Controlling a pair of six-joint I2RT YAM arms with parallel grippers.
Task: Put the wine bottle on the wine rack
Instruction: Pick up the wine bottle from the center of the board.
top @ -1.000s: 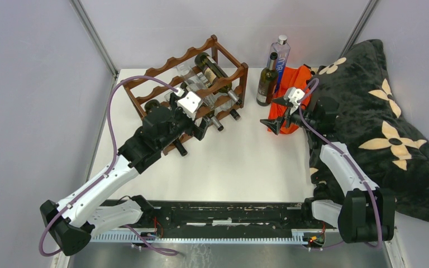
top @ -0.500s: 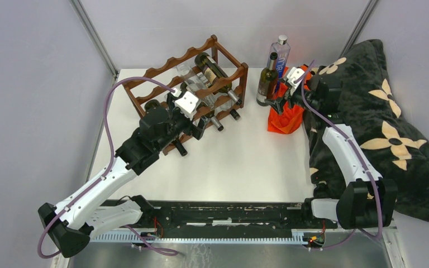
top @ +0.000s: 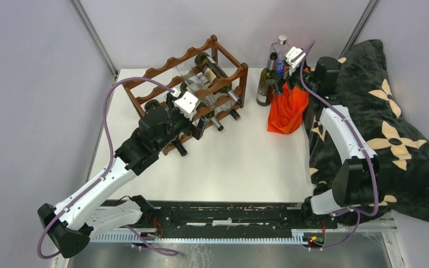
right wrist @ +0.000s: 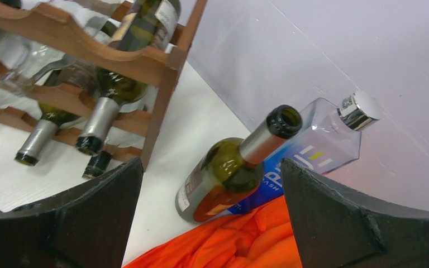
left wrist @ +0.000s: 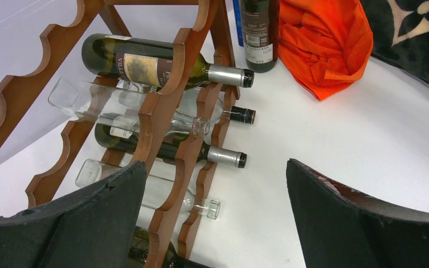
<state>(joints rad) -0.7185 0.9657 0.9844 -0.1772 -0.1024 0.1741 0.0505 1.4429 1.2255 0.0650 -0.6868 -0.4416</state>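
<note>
Now the wide-open right gripper (right wrist: 211, 166) hangs by the upright wine bottle (top: 266, 85), upper centre: best to straddle the neck squarely before closing.

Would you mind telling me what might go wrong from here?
The open right pincer points at the neck of the upright dark green glass wine bottle; a high grip or bump could tip it. The tall clear blue-tinted bottle stands just beside it and might get knocked. The crumpled orange cloth at its base could snag a finger.
</note>
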